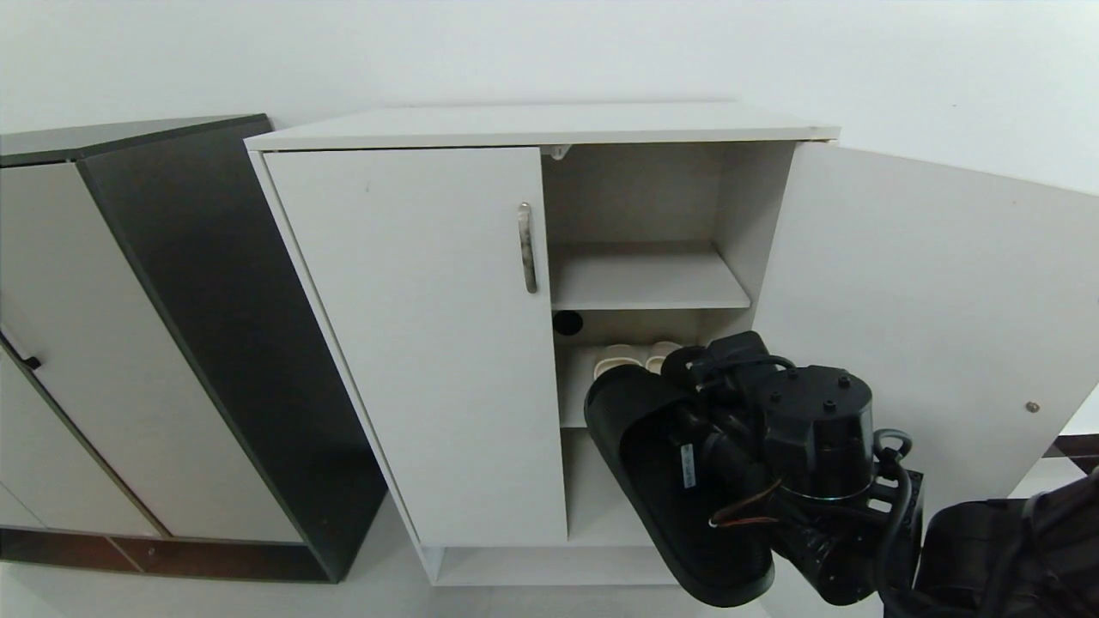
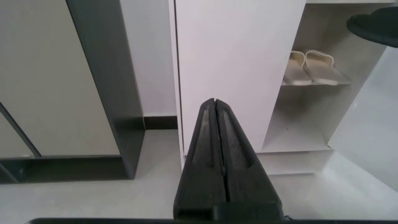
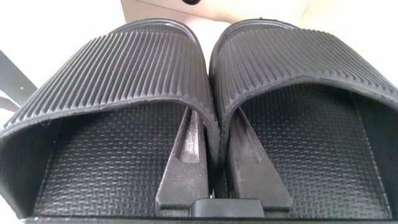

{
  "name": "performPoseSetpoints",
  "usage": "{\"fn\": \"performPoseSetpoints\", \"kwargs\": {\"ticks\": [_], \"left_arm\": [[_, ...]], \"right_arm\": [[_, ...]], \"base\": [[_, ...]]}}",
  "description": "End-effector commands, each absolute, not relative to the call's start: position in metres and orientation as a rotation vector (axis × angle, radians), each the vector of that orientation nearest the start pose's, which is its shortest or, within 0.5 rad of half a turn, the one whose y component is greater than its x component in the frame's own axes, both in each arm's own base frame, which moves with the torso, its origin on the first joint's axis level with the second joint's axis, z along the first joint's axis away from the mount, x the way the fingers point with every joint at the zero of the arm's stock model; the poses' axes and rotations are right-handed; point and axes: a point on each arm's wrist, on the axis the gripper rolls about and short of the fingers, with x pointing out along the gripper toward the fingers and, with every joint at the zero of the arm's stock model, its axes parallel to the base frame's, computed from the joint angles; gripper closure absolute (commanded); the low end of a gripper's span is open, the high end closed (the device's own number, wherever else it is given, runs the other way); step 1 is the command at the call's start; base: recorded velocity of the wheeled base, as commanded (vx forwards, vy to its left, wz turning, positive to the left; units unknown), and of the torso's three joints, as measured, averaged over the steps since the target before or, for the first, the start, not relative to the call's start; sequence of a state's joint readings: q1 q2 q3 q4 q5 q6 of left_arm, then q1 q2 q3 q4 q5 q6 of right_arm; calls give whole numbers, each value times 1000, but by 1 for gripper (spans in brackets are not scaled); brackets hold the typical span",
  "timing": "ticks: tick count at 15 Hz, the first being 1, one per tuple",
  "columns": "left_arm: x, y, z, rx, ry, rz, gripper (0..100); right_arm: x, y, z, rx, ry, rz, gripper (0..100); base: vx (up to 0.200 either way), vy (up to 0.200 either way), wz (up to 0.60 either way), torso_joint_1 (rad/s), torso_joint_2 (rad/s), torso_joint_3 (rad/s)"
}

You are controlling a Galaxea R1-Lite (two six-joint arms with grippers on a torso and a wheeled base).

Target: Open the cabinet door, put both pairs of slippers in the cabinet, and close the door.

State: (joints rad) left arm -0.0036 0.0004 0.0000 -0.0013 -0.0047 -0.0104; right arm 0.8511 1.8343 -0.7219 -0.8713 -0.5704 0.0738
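Pinching the ribbed black slippers (image 3: 149, 74), right fingers (image 3: 186, 168) grip (left fingers (image 2: 205, 155) pressed together).

A plain indoor room (home or office, unclear): white cabinet (image 1: 412, 343), grey cabinet (image 1: 215, 300), bare wall (image 1: 515, 51).

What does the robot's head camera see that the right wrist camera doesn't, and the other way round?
Head view: the white cabinet with its right door open, and the pale slippers on a shelf inside. Right wrist view: ribbed straps up close, and the right tool pinching the two inner sides together. Both: the black slippers.
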Motion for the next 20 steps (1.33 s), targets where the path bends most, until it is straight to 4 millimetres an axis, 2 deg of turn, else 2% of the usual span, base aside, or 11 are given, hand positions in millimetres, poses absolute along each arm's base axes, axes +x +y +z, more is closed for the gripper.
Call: {"fn": "performPoseSetpoints", "kwargs": {"ticks": [1,6,8,10,11,13,17,20], "left_arm": [[-23,0,76,-11,-1,-8,100],[-23,0,76,-12,-1,-8,100],[-23,0,76,-9,0,-8,100],[-23,0,76,-9,-1,-8,100],[-23,0,76,-9,-1,-8,100],[-23,0,76,-8,-2,-8,100],[-23,0,76,-8,-2,-8,100],[-23,0,76,-8,-2,-8,100]], "right_arm": [[220,232,143,-85,193,272,100],[220,233,141,-89,198,272,100],[224,238,134,-129,190,268,100],[232,251,136,-151,177,200,100],[243,262,147,-133,191,152,100],[248,277,172,-26,234,141,100],[253,288,221,12,187,26,100],[257,285,225,26,174,6,100]], "base": [[0,0,0,-2,90,85],[0,0,0,0,10,10],[0,0,0,0,0,0],[0,0,0,0,0,0],[0,0,0,0,0,0],[0,0,0,0,0,0],[0,0,0,0,0,0],[0,0,0,0,0,0]]}}
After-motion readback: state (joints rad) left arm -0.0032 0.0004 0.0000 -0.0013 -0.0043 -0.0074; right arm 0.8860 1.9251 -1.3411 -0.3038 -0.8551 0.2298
